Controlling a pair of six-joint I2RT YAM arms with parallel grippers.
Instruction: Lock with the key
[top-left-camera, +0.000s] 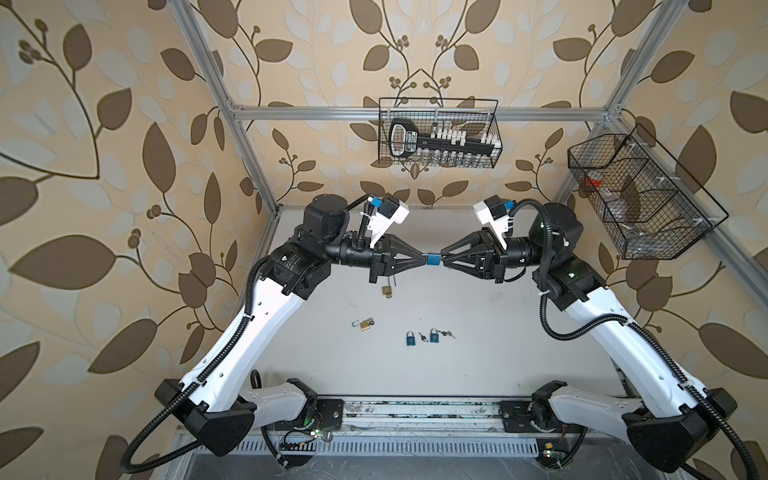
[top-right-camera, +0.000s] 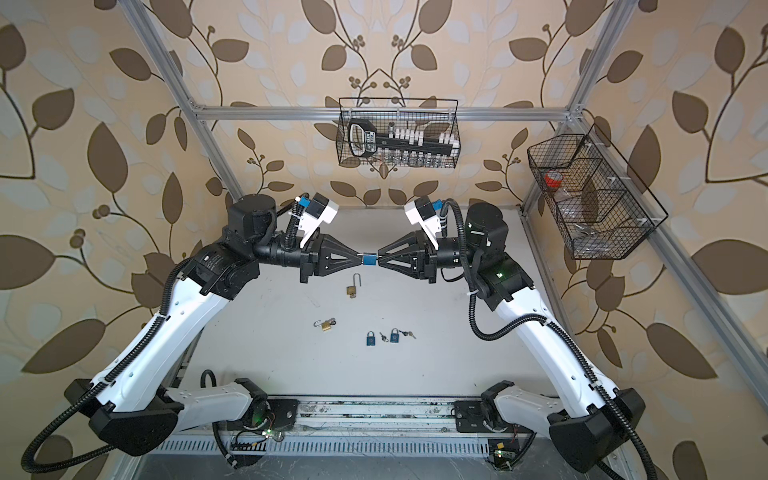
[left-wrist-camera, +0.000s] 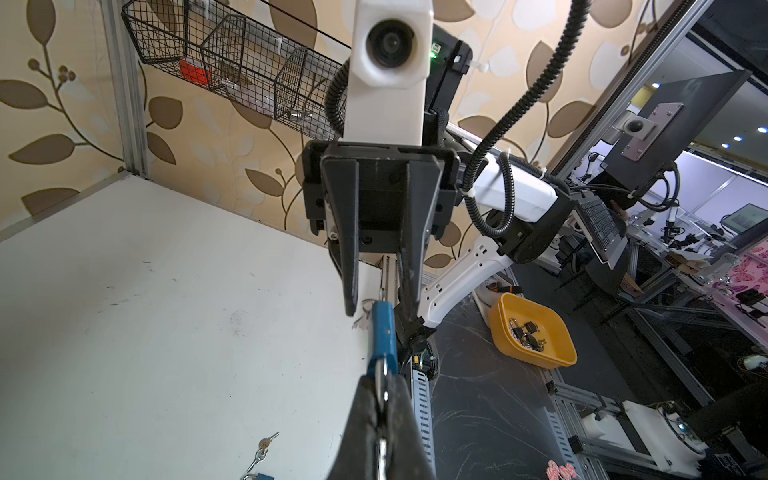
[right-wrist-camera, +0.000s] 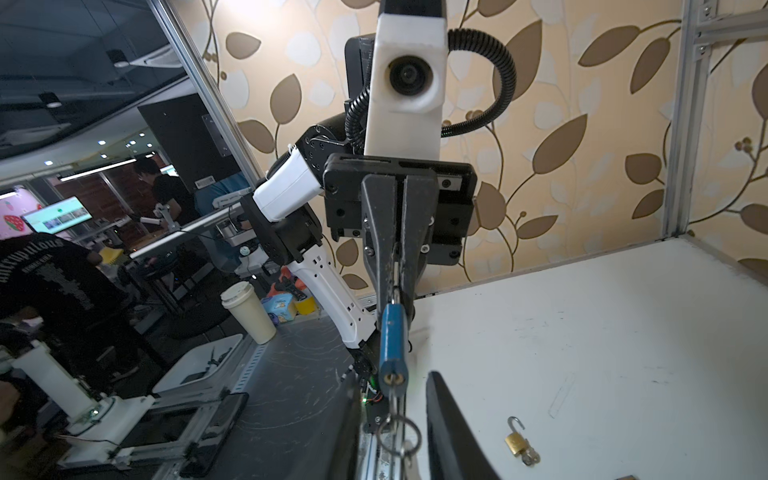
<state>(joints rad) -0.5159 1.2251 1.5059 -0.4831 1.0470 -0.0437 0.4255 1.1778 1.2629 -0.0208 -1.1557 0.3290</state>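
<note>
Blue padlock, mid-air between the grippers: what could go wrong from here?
1. The left gripper pinches only the thin shackle, so the blue padlock may swivel when the key is turned.
2. The right gripper has its jaws apart around the small key. Closing could catch the dangling key ring instead.
3. A slip would drop the lock onto the table.

1. We are looking at a robotics lab: two robot arms (top-left-camera: 266, 332) are standing on a white table (top-left-camera: 498, 332) inside an aluminium frame (top-left-camera: 311, 112) clad in leaf wallpaper (top-left-camera: 104, 124).
2. Beyond the cell we are seeing a lit monitor (right-wrist-camera: 58, 218), people (right-wrist-camera: 54, 274) and what are probably other test rigs (right-wrist-camera: 54, 386), though they are showing blurred.
3. A yellow bin (left-wrist-camera: 536, 353) is holding a heap of padlocks (left-wrist-camera: 525, 332).
</note>
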